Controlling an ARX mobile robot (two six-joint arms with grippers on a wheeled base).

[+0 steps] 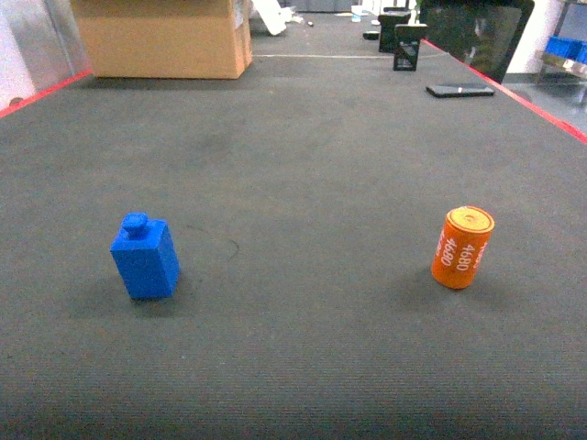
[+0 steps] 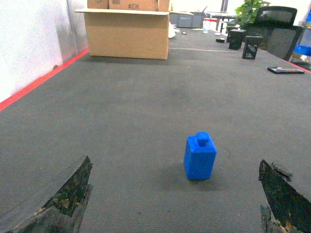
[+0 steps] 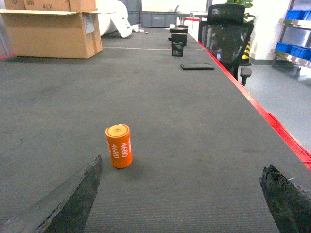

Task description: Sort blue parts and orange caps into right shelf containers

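Observation:
A blue part [image 1: 145, 257], a block with a round knob on top, stands on the left of the dark grey mat. An orange cap [image 1: 463, 247], a cylinder marked 4680, stands on the right. Neither gripper shows in the head view. In the left wrist view my left gripper [image 2: 175, 161] is open and empty, and the blue part [image 2: 199, 158] stands ahead, slightly right of centre between the fingers. My right gripper [image 3: 182, 162] is open and empty; the orange cap [image 3: 119, 145] is ahead near its left finger [image 3: 77, 199]. Blue containers [image 3: 293, 48] sit on a shelf far right.
A large cardboard box [image 1: 165, 37] stands at the far left of the table. Black boxes [image 1: 408, 46], a flat black device [image 1: 459, 90] and a black chair [image 1: 477, 32] are at the far right. A red strip [image 3: 272, 121] marks the table's right edge.

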